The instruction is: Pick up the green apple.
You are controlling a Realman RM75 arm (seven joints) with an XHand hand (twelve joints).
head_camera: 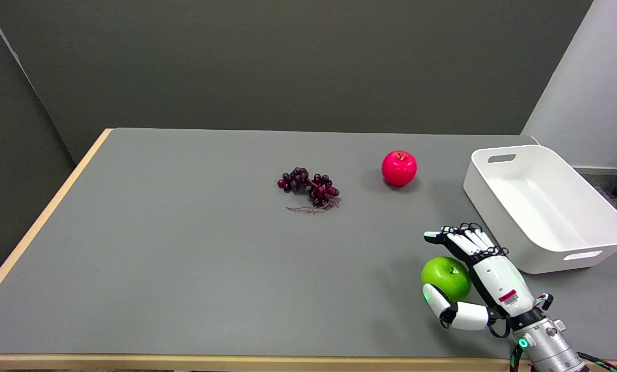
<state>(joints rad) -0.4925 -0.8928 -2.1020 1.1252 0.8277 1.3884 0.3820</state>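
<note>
Far off to the left of the robot hand and further back lies a bunch of dark grapes (pixel 309 187). A red apple (pixel 399 168) sits well behind the hand. The green apple (pixel 445 278) rests on the grey table (pixel 184 268), right against the palm of the right hand (pixel 481 279). The hand is wide open around it, thumb low in front, fingers (pixel 466 238) stretched out behind, not squeezing. A white bin (pixel 546 206) stands just to the hand's right.
</note>
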